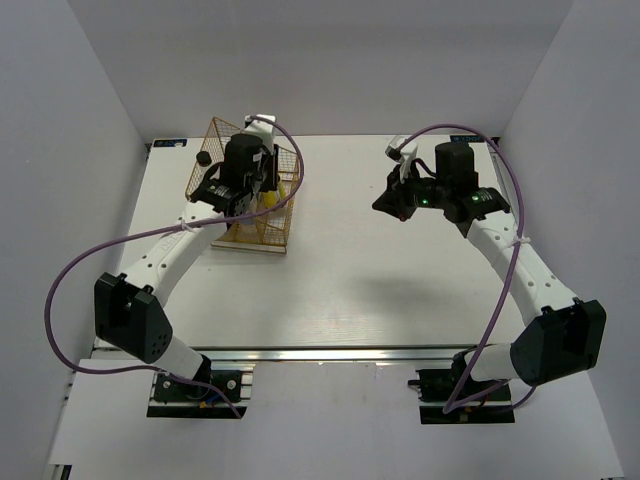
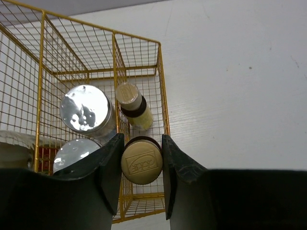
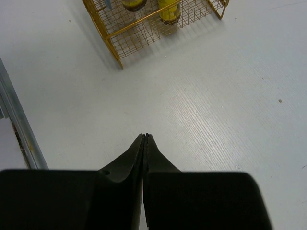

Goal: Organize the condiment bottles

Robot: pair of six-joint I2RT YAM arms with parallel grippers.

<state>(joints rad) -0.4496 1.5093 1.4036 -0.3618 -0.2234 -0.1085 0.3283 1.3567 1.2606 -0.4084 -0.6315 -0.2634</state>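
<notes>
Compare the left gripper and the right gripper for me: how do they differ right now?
The left gripper is closed on the cap of a small bottle, while the right gripper is shut on nothing, its fingers touching. The left gripper sits over the gold wire rack, while the right gripper hangs over bare table, away from the rack. Both are black and two-fingered.

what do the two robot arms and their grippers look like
The left arm and right arm both have white links between bulky black joint housings, and each trails a looping purple cable from base to wrist. A small green light glows near the right wrist. The left gripper and right gripper have matte black, wedge-shaped fingers.
</notes>
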